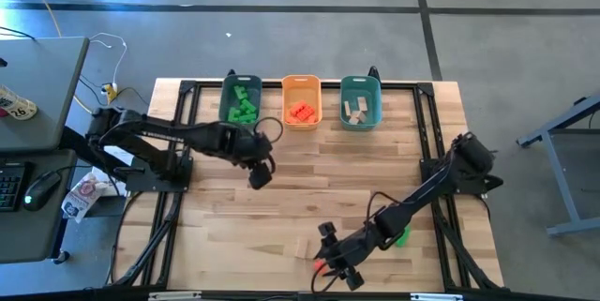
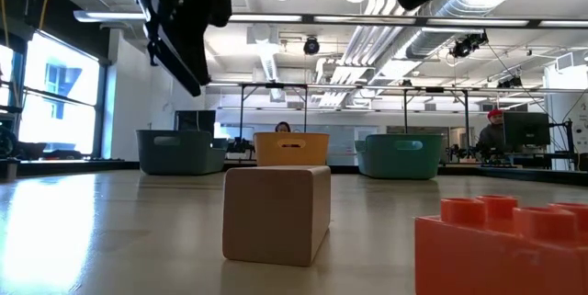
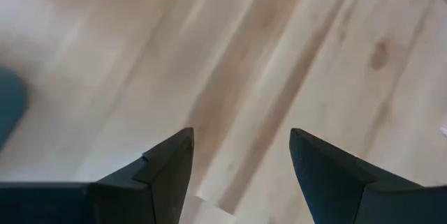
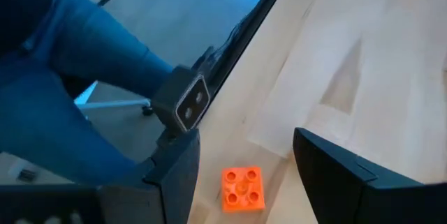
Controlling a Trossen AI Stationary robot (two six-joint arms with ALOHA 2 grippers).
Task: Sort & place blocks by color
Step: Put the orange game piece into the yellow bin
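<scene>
Your right claw (image 4: 241,161) hung partly open just above the red-orange block (image 4: 242,188) at the tabletop's (image 1: 309,179) near edge. Your left claw (image 3: 241,165) was open too, empty, over bare wood near the bins.

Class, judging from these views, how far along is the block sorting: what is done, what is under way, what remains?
Done: green blocks lie in the left teal bin, red ones in the orange bin, tan ones in the right teal bin. Under way: the open right gripper hovers over a red-orange block. Left: that block, a tan block, a green block. The open left gripper waits mid-table.
</scene>
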